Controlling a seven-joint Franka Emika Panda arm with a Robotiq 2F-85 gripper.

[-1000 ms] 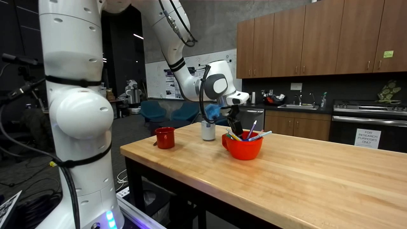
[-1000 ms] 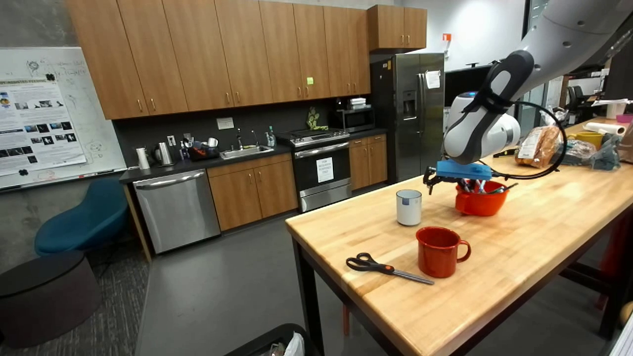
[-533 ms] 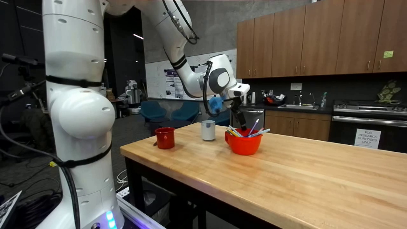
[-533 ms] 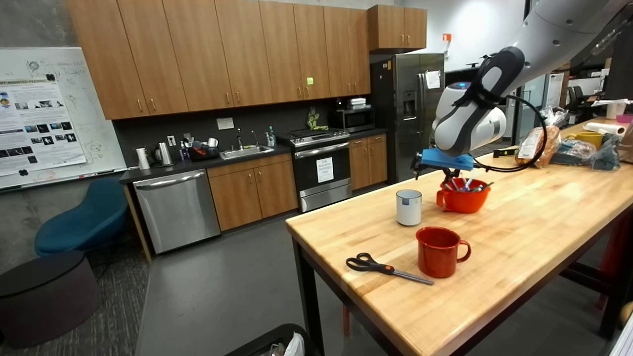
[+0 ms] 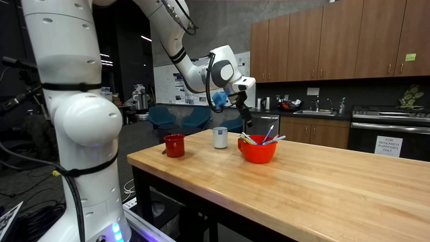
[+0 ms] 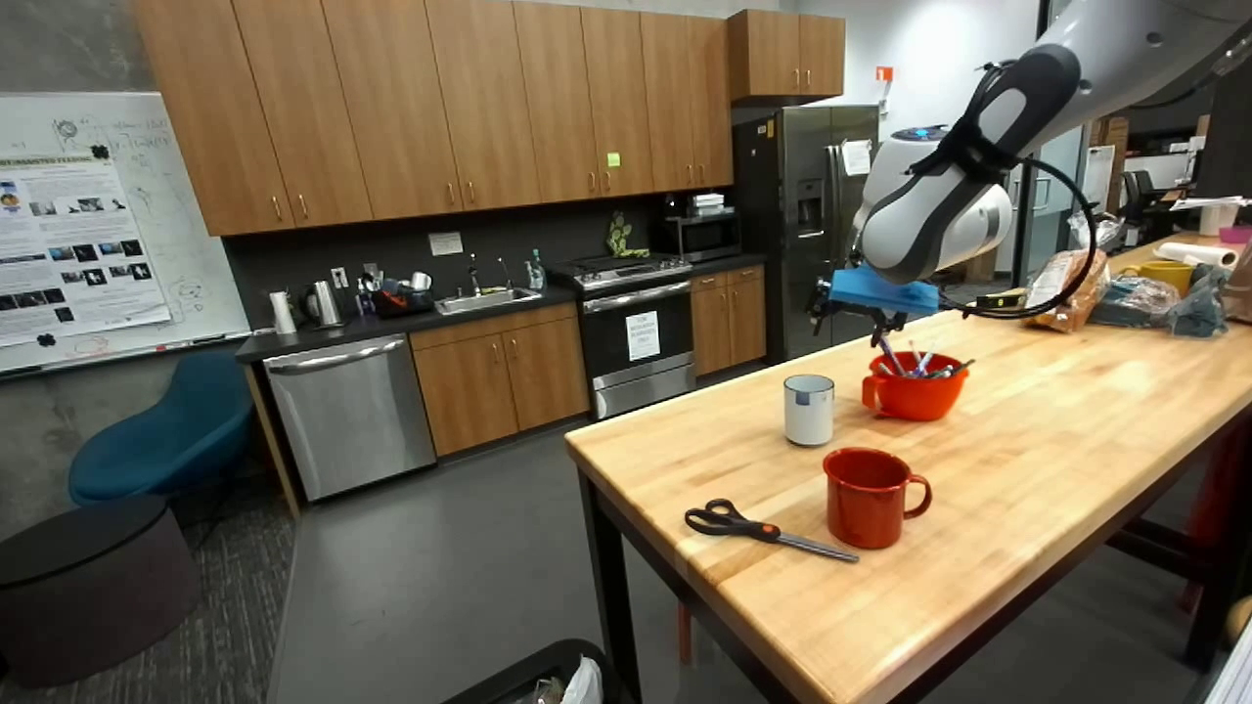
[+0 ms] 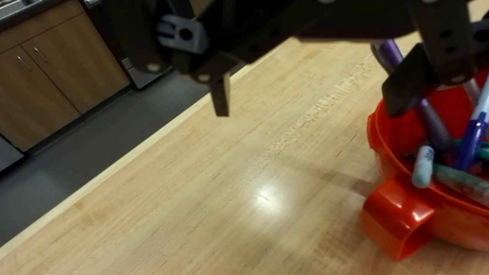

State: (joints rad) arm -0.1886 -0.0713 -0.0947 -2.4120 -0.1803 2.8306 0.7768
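Since half a second ago, the gripper [image 7: 308, 110] has moved upward from the red bowl [image 7: 454, 225], which stayed in its place. Its jaws stand wide apart. Nearest to them is a purple marker [image 7: 433, 122]; whether one finger touches it, I cannot tell. Below the jaws and to one side, the bowl stands on the wooden table [image 6: 1027, 469], holding this and other markers [image 7: 472, 141]. Farther from the jaws come a white mug [image 6: 809, 420], a red mug [image 6: 866, 504], and farthest the scissors [image 6: 753, 529].

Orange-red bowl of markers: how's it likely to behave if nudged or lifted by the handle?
Pushed, the bowl probably slides rather than tips: it sits wide and low. Likely rigid, maybe plastic, given its smooth gloss. Lifted by its side handle, it may tilt, and the leaning markers could shift.
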